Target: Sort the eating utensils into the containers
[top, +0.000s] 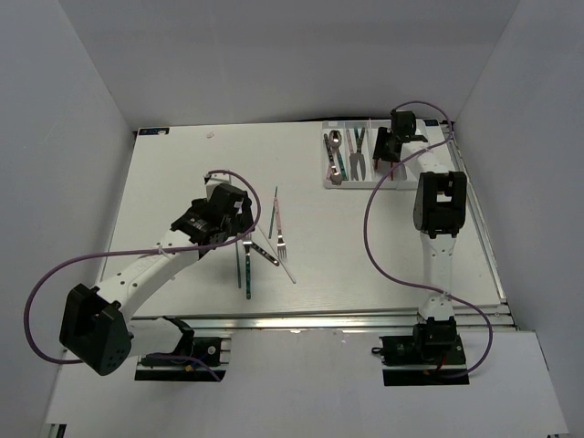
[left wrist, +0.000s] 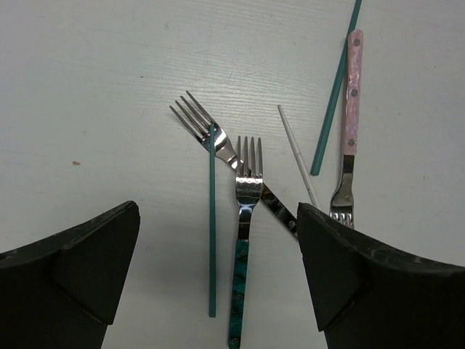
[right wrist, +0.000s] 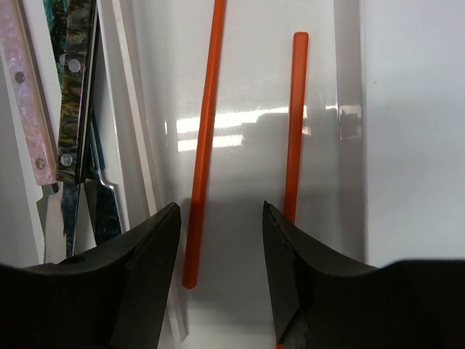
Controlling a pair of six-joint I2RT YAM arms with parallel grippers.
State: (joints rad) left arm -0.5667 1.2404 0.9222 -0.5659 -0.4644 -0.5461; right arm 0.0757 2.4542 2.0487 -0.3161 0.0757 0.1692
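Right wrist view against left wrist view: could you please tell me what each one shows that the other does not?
Only the right wrist: two orange chopsticks lying in a tray slot, with knives past the divider.
Only the left wrist: three forks, two teal chopsticks and a white chopstick, loose on the table.
Shared: each shows its own dark jaws apart and empty, right gripper and left gripper. No object appears in both.

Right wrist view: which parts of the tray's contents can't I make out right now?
1. Picture-right chopstick: lower end behind a finger of the right hand.
2. Next slot's utensils: heads behind the other finger, type unclear.
3. Top view: the right hand covers the tray's right slot; chopsticks partly unseen.
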